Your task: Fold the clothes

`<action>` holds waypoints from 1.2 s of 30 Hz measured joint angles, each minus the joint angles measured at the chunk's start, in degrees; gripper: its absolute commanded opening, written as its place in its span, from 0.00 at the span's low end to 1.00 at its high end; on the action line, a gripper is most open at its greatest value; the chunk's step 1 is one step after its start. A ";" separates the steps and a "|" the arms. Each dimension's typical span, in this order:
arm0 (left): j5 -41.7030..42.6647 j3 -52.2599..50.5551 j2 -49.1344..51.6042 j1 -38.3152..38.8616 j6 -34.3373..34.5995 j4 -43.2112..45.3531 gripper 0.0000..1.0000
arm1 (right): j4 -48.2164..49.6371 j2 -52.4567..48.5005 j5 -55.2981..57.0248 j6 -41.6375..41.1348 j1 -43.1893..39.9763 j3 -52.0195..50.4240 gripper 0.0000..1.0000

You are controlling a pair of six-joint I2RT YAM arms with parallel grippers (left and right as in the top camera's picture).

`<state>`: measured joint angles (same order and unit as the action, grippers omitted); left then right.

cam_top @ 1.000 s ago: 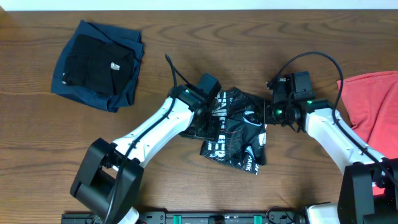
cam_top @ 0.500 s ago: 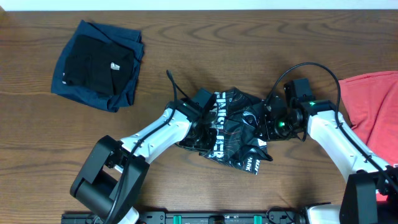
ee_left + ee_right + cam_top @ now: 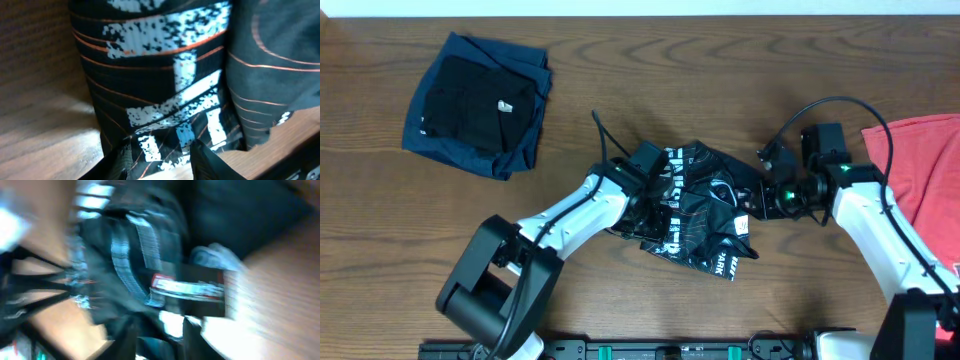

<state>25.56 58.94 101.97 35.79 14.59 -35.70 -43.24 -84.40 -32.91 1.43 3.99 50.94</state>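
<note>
Since a second ago: the right arm has pulled back toward the right, so its wrist is now nearer the red T-shirt [image 3: 920,170]. The left arm has slid down and in over the cloth. The jersey [image 3: 705,215] has bunched tighter, with one corner now sticking out lower right. Jersey sits mid-worktop [image 3: 720,80], crumpled, between the two arms; black with thin orange-white lines. Left gripper [image 3: 653,203] is on its left side, mostly hidden under the wrist from overhead. Left wrist view: both fingertips [image 3: 119,161] at frame bottom, apart, with jersey fabric and blocky white lettering running between them; cannot tell if it's pinched or just lying there. Right gripper [image 3: 758,197] touches the jersey's right edge. Right wrist view is motion-blurred: dark fingers a narrow way apart, fabric in the gap, cannot tell if it grips. Writing: "PARK" in white reads on the lower-right corner from overhead; the larger white letters across the middle are folded and not legible. White tag [image 3: 742,225] at the right edge, just below the right gripper. Right wrist view shows a white label [image 3: 187,287] with a red stripe, text too blurred. Navy stack [image 3: 475,105] folded, far left, well apart; neck tag [image 3: 505,107] on top, unreadable. Red T-shirt at the right edge, partly out of frame.
</note>
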 measured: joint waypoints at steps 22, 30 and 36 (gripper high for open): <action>0.76 0.00 1.86 0.00 -0.35 0.42 0.06 | 5.62 -8.44 16.98 -13.84 17.55 0.11 0.01; 0.92 0.00 1.86 0.00 -0.35 0.35 0.06 | -6.99 0.37 21.24 -12.94 12.24 0.57 0.29; 0.92 0.00 1.86 0.00 -0.35 0.35 0.06 | -15.34 5.57 23.80 -11.50 8.92 1.07 0.47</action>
<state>26.48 58.94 103.83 35.79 14.24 -35.35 -58.59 -78.83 -9.10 -10.07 12.91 52.01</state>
